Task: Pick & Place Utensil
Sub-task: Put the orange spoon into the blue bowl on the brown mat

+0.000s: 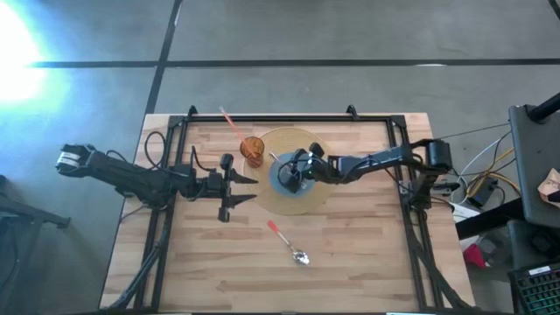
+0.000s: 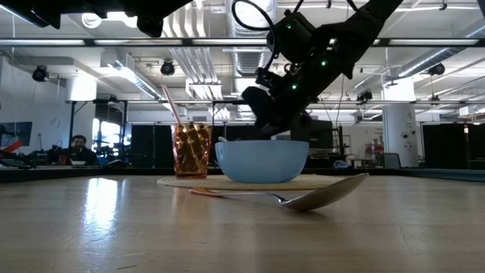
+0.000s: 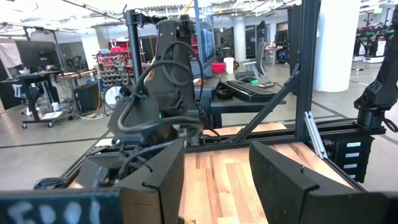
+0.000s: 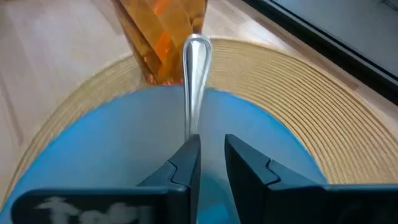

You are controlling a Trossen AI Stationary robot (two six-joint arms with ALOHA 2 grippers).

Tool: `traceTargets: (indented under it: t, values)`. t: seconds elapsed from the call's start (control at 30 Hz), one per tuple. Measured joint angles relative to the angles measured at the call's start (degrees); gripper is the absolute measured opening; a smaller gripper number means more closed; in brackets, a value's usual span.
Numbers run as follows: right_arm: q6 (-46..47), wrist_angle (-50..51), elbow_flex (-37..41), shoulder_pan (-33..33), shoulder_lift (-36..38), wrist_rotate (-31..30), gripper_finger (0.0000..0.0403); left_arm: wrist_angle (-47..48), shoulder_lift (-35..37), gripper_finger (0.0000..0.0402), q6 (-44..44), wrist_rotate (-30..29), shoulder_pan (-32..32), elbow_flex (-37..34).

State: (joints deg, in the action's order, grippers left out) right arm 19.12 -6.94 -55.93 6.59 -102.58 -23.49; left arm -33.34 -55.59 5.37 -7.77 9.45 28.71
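One spoon (image 1: 289, 244) beside placemat (image 1: 262, 201)

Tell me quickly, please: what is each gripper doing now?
Left gripper: open, holding nothing.
Right gripper: over the blue bowl, beside a metal utensil handle; grip cannot be told.

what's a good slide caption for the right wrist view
Right claw over the blue bowl, a silver utensil handle beside its fingers.
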Motion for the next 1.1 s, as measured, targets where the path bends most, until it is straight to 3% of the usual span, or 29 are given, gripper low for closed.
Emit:
traceTargets:
  t: [0.23,0.6,0.77,1.1]
  values:
    - [2.39,11.4,0.01,-2.38,7.85,2.35,0.0081,0.08,0.0,0.0175,0.02,0.0,0.01,0.0]
    - [7.99,17.94,-1.5,-10.39,16.32,11.99,0.0068,0.36,0.0,0.0175,0.0,0.0,0.01,0.0]
    - [10.72,27.43,-7.98,-14.69,15.11,13.02,0.0072,0.37,0.0,0.0174,-0.3,-0.02,0.0,0.0]
    - [16.27,44.97,-22.51,-19.58,4.27,13.09,0.007,1.73,0.0,0.0175,-2.46,-0.17,0.0,0.0]
